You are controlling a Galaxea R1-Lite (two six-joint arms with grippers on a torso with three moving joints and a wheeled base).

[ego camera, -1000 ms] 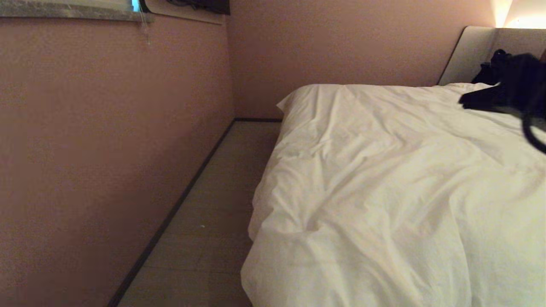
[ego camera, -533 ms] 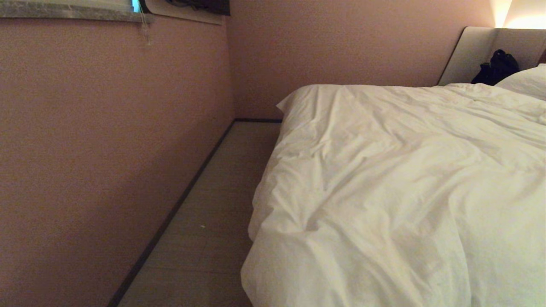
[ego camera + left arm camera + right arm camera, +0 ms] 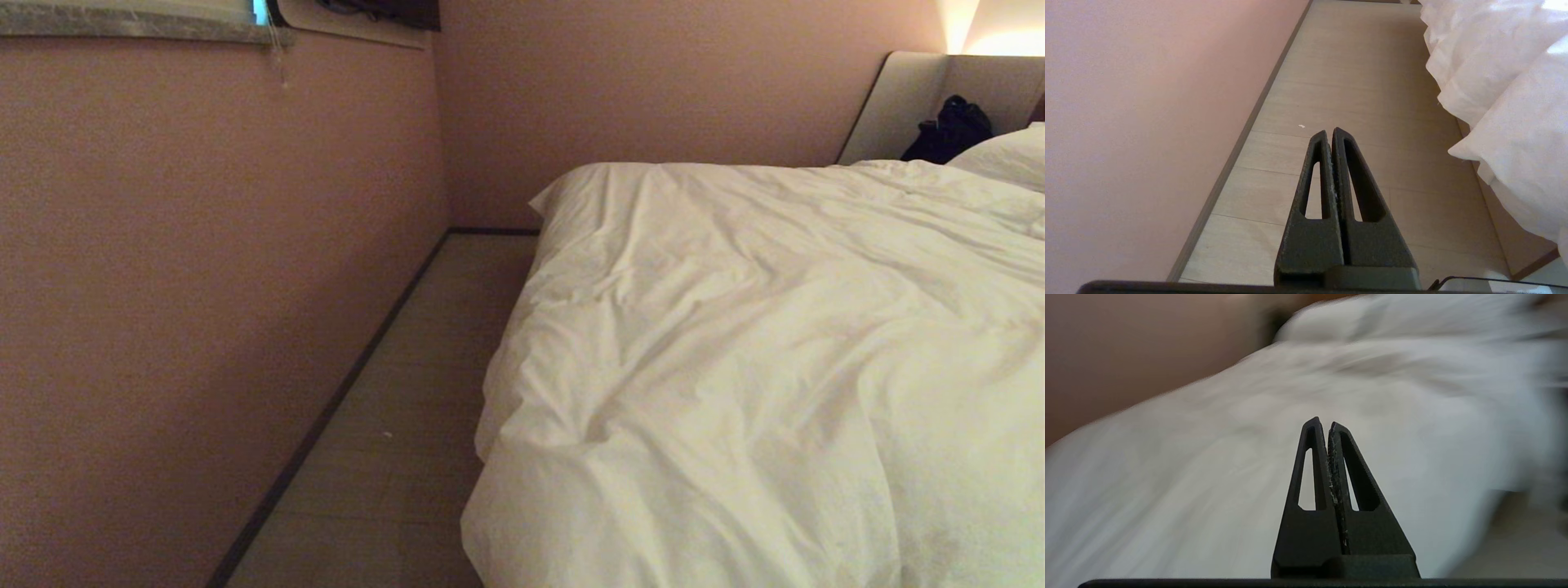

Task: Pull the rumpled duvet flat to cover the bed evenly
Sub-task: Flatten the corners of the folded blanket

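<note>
The white duvet (image 3: 759,343) lies wrinkled over the bed, its near corner hanging down the side (image 3: 522,523). Of the bed, the beige headboard (image 3: 906,102) shows at the far right, and the base below the duvet's edge in the left wrist view. Neither arm is in the head view. In the left wrist view my left gripper (image 3: 1329,132) is shut and empty above the floor, with the duvet's hanging edge (image 3: 1506,94) off to one side. The right wrist view shows my right gripper (image 3: 1325,424) shut and empty, held above the duvet (image 3: 1216,449) and apart from it.
A pink wall (image 3: 204,286) runs along the left, with a narrow strip of wood floor (image 3: 392,425) between it and the bed. A white pillow (image 3: 1008,155) and a black bundle (image 3: 951,126) lie near the headboard. A lit lamp (image 3: 992,28) glows above.
My right arm, which hung dark over the far right of the duvet a second ago, has drawn out of the head view. The pillow behind it now shows.
</note>
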